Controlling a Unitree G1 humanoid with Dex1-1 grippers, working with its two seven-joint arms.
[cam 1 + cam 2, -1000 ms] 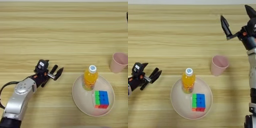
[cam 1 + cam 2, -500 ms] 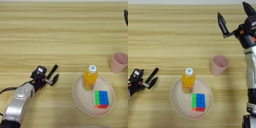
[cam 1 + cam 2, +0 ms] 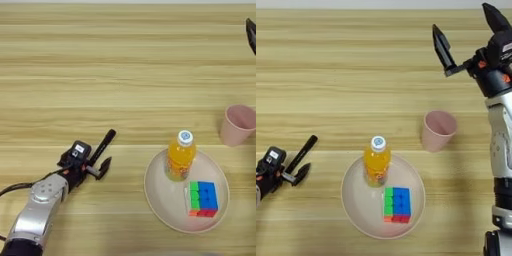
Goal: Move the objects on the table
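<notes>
I see the orange-drink bottle (image 3: 180,156) upright with its white cap on, at the far left part of a pale pink plate (image 3: 165,200). Beside it on the plate lies a colour cube (image 3: 202,198), showing blue, green and red faces, just near the bottle but apart from it. The pink cup (image 3: 438,130) stands upright and open-mouthed on the table (image 3: 100,60), just beyond the plate's far right rim and off it.

My left gripper (image 3: 103,152) sits low at the near left, its two black fingers on a black marker pen angled away toward the far right. I see the pen held between them. It is well left of the plate.

Only the right eye view gives me the right gripper (image 3: 466,35) properly: raised over the far right of the table, beyond the cup, fingers spread wide and holding nothing. The left eye view shows just a dark tip of it at the right edge, while giving me the whole left forearm.
</notes>
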